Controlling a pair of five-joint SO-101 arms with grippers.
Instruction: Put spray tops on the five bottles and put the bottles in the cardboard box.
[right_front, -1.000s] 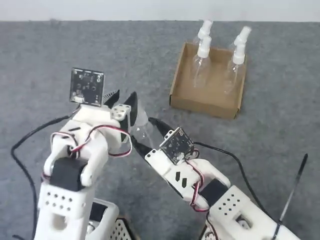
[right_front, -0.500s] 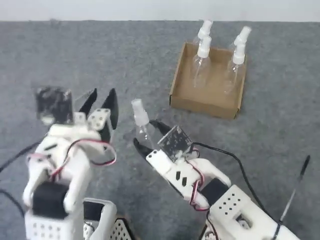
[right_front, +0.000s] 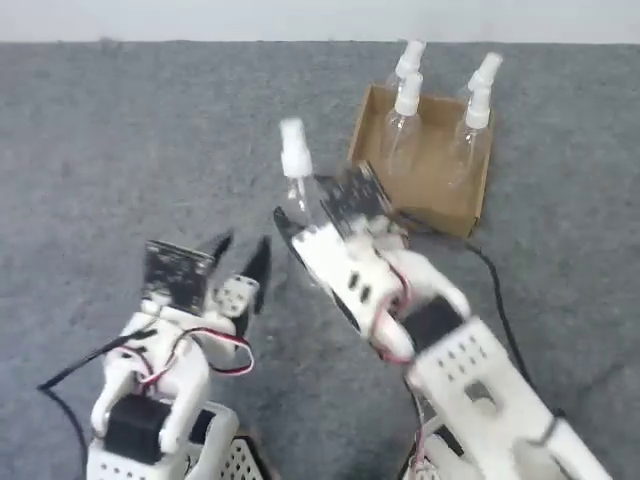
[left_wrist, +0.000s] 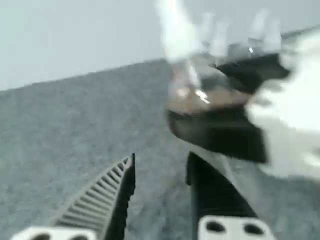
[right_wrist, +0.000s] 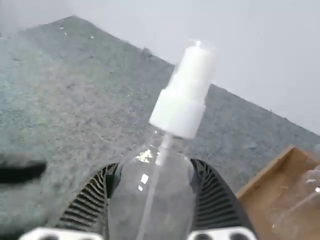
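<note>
Right gripper (right_wrist: 155, 170): clenched round the clear plastic bottle with white spray top (right_wrist: 150, 200), held upright beside the box.
Brown cardboard box (right_front: 450, 215): four capped bottles (right_front: 405, 130) inside; clear the rim, then lower gently.
Left gripper (left_wrist: 160, 175): jaws parted, empty.

A grey, felt-like table cover (right_front: 120, 130) spreads across the whole scene, meeting a pale wall (right_front: 200, 20) along its far edge

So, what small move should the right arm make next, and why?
Probably carry the capped bottle across to above the cardboard box. The right gripper is shut on it, raised just beside the box, where four other bottles with spray tops already stand, so this seems the last one.
</note>
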